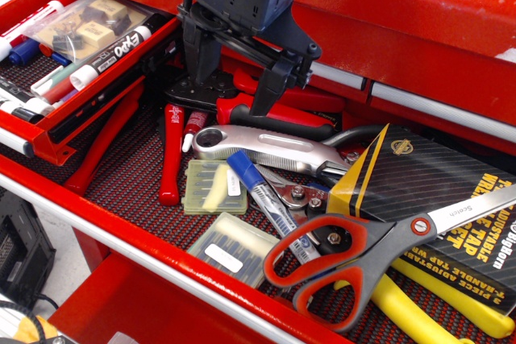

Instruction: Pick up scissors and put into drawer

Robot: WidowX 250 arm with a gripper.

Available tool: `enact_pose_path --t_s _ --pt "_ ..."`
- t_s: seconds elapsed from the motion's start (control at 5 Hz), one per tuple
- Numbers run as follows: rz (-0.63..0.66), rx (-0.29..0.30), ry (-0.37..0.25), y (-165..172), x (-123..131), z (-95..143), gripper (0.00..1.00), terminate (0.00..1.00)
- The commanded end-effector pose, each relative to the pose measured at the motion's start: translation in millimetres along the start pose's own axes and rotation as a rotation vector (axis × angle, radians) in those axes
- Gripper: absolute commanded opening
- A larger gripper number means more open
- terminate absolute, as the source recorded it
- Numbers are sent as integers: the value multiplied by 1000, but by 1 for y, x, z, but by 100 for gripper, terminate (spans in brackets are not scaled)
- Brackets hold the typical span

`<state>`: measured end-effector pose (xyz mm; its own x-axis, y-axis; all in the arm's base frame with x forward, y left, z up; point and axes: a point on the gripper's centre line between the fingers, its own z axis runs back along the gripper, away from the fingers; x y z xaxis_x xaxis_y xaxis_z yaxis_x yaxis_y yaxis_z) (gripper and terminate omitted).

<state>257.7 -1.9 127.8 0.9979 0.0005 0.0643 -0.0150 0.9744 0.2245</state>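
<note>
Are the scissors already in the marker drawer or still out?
Out. The scissors lie in the wider tool drawer, across the yellow-handled snips; the marker drawer stands open, upper left.

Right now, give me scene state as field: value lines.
gripper: open, empty, above the pliers, far from the scissors
scissors: lying flat in the wide tool drawer, front right, loops toward the front edge, not grasped
pliers: red handles, under the gripper
drawer: upper left, open, holds markers and bagged erasers
task status: pick not yet begun
</note>
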Motion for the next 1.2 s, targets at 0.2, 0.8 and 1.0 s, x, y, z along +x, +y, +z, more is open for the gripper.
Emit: enact_pose_path --t_s 0.2,0.8,1.0 --pt "-229 0 -120 -36 -13 41 100 0" --pt "-576 152 -446 -139 -41 47 100 0" --pt "-553 114 -506 -155 -32 32 100 0"
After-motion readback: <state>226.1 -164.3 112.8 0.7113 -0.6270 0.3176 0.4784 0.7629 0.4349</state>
